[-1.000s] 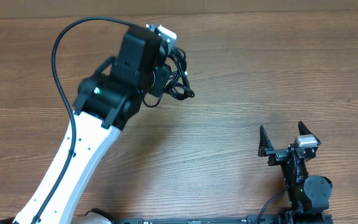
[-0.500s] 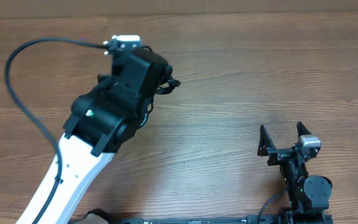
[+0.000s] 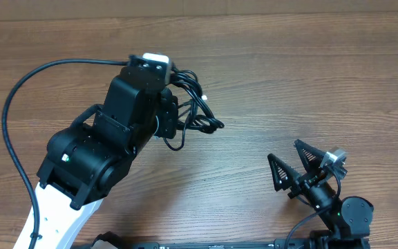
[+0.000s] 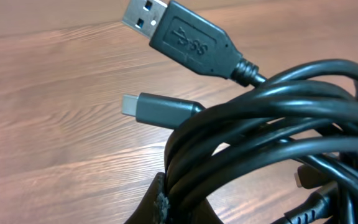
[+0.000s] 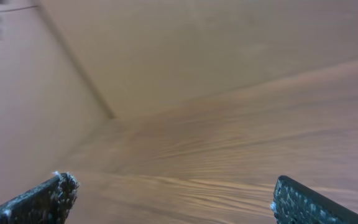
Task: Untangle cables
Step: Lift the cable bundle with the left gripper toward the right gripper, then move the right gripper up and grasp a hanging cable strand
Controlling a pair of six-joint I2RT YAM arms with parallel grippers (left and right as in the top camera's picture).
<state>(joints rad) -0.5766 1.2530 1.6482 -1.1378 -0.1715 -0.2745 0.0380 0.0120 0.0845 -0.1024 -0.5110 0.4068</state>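
Left gripper (image 3: pixel 172 115): clenched on cables (image 3: pixel 200 111), upper centre, loops trailing lower right. Right gripper (image 3: pixel 283 150): spread, empty, lower right; bundle lies up-left, well apart.

Left gripper (image 3: pixel 175 115) clamped tight; right gripper (image 3: pixel 283 150) spread wide.

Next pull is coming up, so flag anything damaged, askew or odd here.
Nothing looks damaged. The cables are one tight bunch of overlapping loops clamped in the shut left gripper. The USB-A plug and the smaller plug poke out of it and look intact. The right gripper is open, well apart from the bunch.
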